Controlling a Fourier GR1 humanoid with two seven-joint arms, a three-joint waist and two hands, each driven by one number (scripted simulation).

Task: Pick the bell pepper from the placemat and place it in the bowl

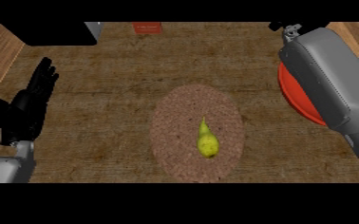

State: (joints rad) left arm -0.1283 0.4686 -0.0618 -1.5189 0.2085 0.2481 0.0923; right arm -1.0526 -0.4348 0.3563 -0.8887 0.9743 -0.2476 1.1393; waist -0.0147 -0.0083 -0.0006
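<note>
So the yellow-green bell pepper [207, 142] lies untouched on the round woven placemat [179, 123], left robot hand [32, 102] resting open with fingers straight, right forearm [322, 83] covering the red bowl [294, 97], its hand barely visible, so grabbing looks like the next job.

Table [105, 76]: brown wood-grain top, evenly lit. Black block [56, 33] at far left corner. Small red box [147, 27] at far edge, centre. Lighter wood strips [8, 47] at both upper corners.
</note>
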